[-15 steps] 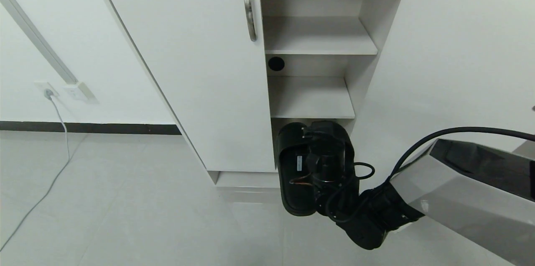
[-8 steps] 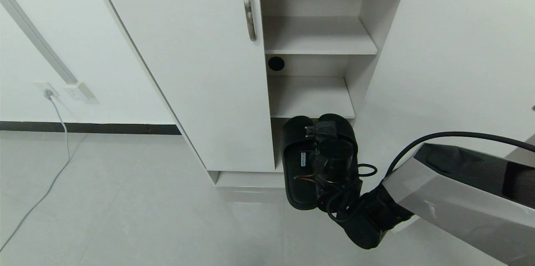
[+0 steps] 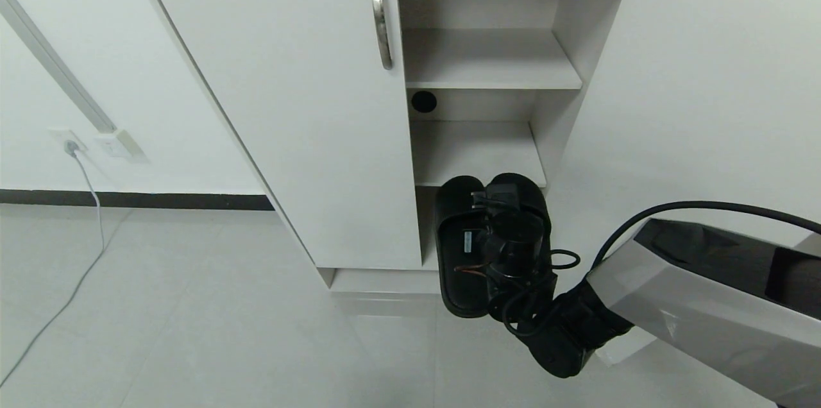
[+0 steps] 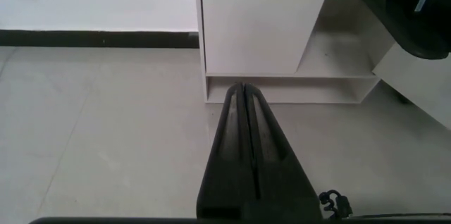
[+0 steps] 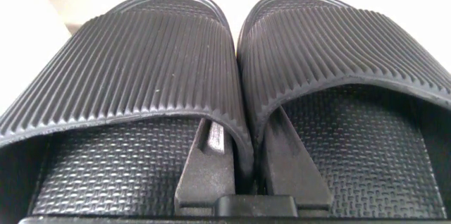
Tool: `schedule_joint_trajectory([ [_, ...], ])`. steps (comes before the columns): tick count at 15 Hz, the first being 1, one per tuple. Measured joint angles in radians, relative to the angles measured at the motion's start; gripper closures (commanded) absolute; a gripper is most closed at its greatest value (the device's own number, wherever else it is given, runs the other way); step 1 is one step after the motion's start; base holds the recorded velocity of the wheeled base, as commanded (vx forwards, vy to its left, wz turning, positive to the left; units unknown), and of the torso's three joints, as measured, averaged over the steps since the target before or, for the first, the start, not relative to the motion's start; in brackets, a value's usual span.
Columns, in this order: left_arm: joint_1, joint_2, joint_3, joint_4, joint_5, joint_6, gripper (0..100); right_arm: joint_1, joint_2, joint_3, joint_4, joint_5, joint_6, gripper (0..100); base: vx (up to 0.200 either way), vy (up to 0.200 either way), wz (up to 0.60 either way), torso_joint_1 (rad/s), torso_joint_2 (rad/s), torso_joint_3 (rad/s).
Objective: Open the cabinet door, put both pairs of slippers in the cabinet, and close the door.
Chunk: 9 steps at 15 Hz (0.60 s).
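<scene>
A pair of black slippers (image 3: pixel 458 247) hangs side by side at the mouth of the white cabinet's lowest compartment (image 3: pixel 426 228), toes toward the inside. My right gripper (image 3: pixel 503 215) is shut on them. In the right wrist view its fingers (image 5: pixel 208 160) pinch the two inner edges of the ribbed slippers (image 5: pixel 155 62) together. The cabinet's right half stands open, showing two bare shelves (image 3: pixel 487 58). Its open door (image 3: pixel 693 93) stands at the right. My left gripper (image 4: pixel 244 91) is shut on nothing, low over the floor in front of the cabinet base, with the slippers (image 4: pixel 409 5) off to one side.
The cabinet's left door (image 3: pixel 295 106) with its metal handle (image 3: pixel 381 20) is closed, close beside the slippers. A wall socket with a grey cable (image 3: pixel 70 148) is at the far left. Pale tiled floor (image 3: pixel 192 331) lies open before the cabinet.
My right arm has carried the slippers a little to the right and toward the cabinet's lowest opening. I have moved slightly forward.
</scene>
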Motion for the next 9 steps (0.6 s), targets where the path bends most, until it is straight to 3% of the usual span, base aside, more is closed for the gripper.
schedule_joint_trajectory([
  [7, 0.000, 0.000, 0.000, 0.000, 0.000, 0.000, 100, 0.000, 0.002, -0.002, 0.001, 0.003, 0.000, 100, 0.200, 0.000, 0.00, 0.004, 0.00, 0.001],
  [9, 0.000, 0.000, 0.000, -0.001, 0.002, -0.004, 100, -0.005, 0.006, -0.003, 0.007, 0.013, 0.000, 100, 0.000, 0.000, 0.00, 0.000, 0.00, 0.000],
])
